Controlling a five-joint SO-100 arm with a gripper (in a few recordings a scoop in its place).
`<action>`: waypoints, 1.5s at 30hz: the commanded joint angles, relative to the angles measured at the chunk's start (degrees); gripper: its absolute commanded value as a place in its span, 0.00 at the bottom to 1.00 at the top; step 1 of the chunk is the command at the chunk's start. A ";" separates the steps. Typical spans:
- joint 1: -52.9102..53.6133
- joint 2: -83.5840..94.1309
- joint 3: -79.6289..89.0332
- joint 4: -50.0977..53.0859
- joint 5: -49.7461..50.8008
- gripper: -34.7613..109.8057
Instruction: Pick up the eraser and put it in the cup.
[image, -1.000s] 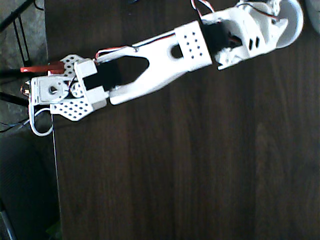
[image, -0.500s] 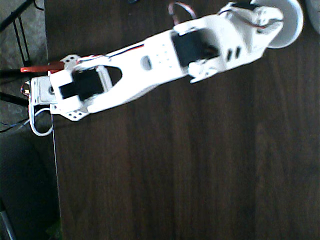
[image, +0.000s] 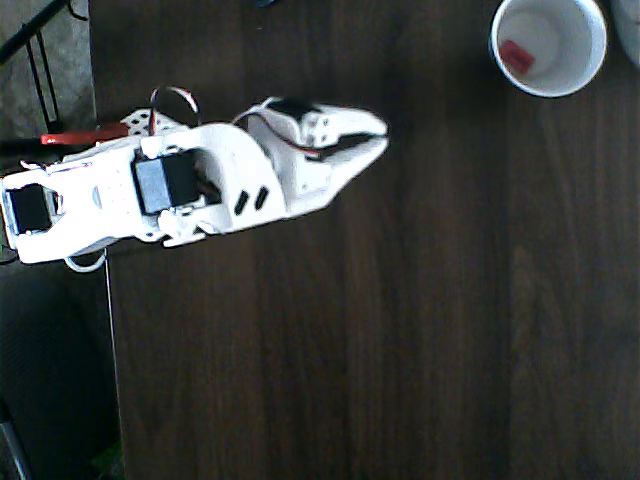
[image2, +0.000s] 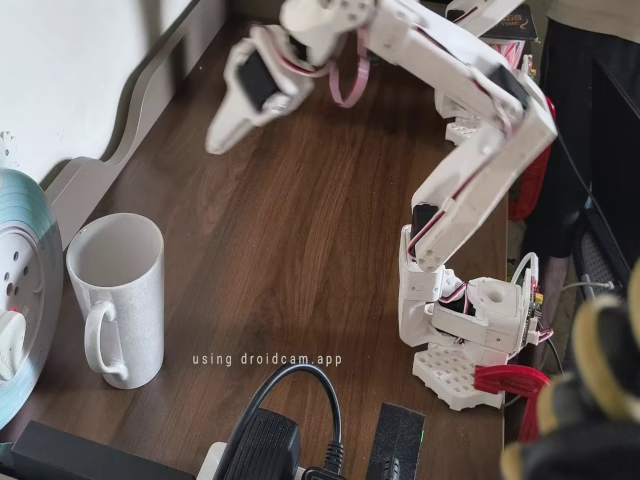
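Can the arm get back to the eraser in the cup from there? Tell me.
Probably yes. The eraser lies inside the cup, whose mouth is uncovered, and bare table separates it from the gripper.

We see the eraser (image: 516, 55) inside the cup (image: 590, 70), well right of the pincer (image: 375, 135) overhead.
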 joint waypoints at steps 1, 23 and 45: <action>5.27 4.92 6.50 -0.79 -3.78 0.24; 3.34 8.96 45.35 -31.20 -15.47 0.24; 2.20 9.14 45.44 -8.44 -21.53 0.28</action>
